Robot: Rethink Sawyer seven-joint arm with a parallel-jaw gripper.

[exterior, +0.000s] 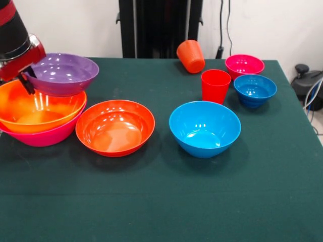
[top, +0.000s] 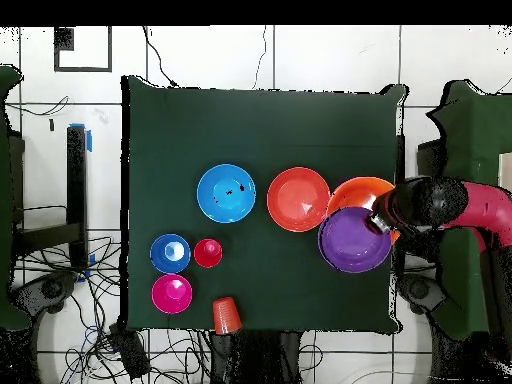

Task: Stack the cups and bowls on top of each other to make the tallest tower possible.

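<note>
**Purple bowl held over the pile at the table's edge**

Green cloth covers the table [exterior: 161, 201], with a white wall behind it and cables trailing off at the side. Biggest on show is the red and black arm [top: 470, 205], reaching in from the table's side. At its end the gripper [exterior: 26, 81] is clamped on the rim of the purple bowl [exterior: 64, 74], which hangs tilted just above the pile. That pile, the tower [exterior: 43, 118], sits at the table's edge in the front view's left: the big pink bowl [exterior: 45, 137] at the bottom, the big yellow-orange bowl [exterior: 38, 111] nested inside it. Just beside it stands a shallow red-orange bowl [exterior: 115, 127], upright and on its own; whether a second one lies inside it I cannot tell. Next along, a little apart, the medium blue bowl [exterior: 205, 128]. Behind that, the small blue bowl [exterior: 255, 89] and, touching or nearly so, the small magenta bowl [exterior: 244, 65]. Smallest now: the red cup [exterior: 215, 85] stands upright just beside the small blue bowl, and the orange cup [exterior: 191, 56] lies tipped on its side near the far edge.
</note>
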